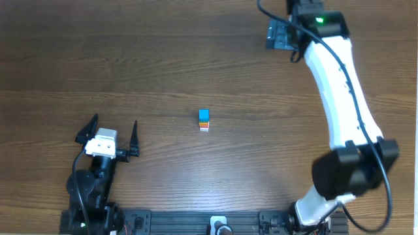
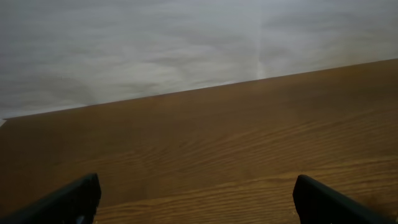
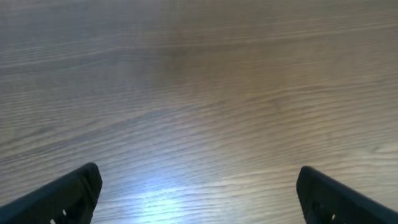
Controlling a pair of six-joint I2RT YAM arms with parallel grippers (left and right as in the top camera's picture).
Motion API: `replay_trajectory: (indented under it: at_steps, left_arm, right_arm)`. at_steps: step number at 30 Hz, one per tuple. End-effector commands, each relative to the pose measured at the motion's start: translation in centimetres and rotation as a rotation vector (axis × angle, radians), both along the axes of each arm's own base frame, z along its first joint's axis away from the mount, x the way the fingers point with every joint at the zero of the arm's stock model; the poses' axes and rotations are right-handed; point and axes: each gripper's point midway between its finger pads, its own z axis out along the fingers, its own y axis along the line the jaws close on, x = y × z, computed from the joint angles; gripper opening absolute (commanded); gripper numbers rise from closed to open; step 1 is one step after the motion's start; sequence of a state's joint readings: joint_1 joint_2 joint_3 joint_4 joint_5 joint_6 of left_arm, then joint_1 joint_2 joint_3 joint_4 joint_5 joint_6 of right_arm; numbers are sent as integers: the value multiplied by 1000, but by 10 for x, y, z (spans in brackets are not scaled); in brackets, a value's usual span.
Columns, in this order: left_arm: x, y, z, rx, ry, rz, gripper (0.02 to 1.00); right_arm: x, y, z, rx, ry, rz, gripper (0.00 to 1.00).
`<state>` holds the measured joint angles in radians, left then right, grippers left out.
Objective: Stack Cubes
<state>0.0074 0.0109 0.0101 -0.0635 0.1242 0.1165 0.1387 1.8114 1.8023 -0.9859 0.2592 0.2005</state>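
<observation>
1. While both arms stand clear of it, the cube stack [image 1: 204,121] sits alone near the middle of the table [image 1: 130,59], with bare wood open on every side.
2. Stack order: a blue cube [image 1: 204,115] is on top, an orange layer [image 1: 204,124] lies directly under it, and a pale layer is at the bottom on the wood. The lower layers are too small to tell their edges exactly.
3. Left gripper [image 1: 115,124]: positioned near its own base, toward the near left of the table and well apart from the cube stack. Its fingers are spread wide and hold nothing.
4. In the left wrist view, the left gripper [image 2: 202,208] shows one finger at each lower corner with only wood grain between them. The table's far edge [image 2: 199,89] runs across the picture and meets a pale wall [image 2: 186,43].
5. Right gripper [image 1: 281,36]: positioned over the far right part of the table, well apart from the cube stack.
6. In the right wrist view, the right gripper [image 3: 202,199] has its fingers spread wide, with bare wood between them and nothing gripped.
7. Right arm [image 1: 339,85]: its white link runs up the right side, leaving the middle and left of the table open.
8. A black rail [image 1: 176,219] along the near edge carries both bases.
</observation>
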Motion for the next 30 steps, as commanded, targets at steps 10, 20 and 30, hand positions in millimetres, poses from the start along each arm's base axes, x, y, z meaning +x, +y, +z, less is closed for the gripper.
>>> replay_trajectory:
  at_steps: [10, 20, 30]
  left_arm:
    - [0, -1, -1, 17, -5, -10, 1000]
    - [0, -1, -1, 17, -5, -10, 998]
    - [0, -1, -1, 17, -5, -10, 1000]
  right_arm:
    - [-93, -31, 28, -63, -276, 38, 993]
    - [-164, -25, 8, -8, -564, 99, 993]
    - [-204, -25, -5, -11, -776, 133, 991]
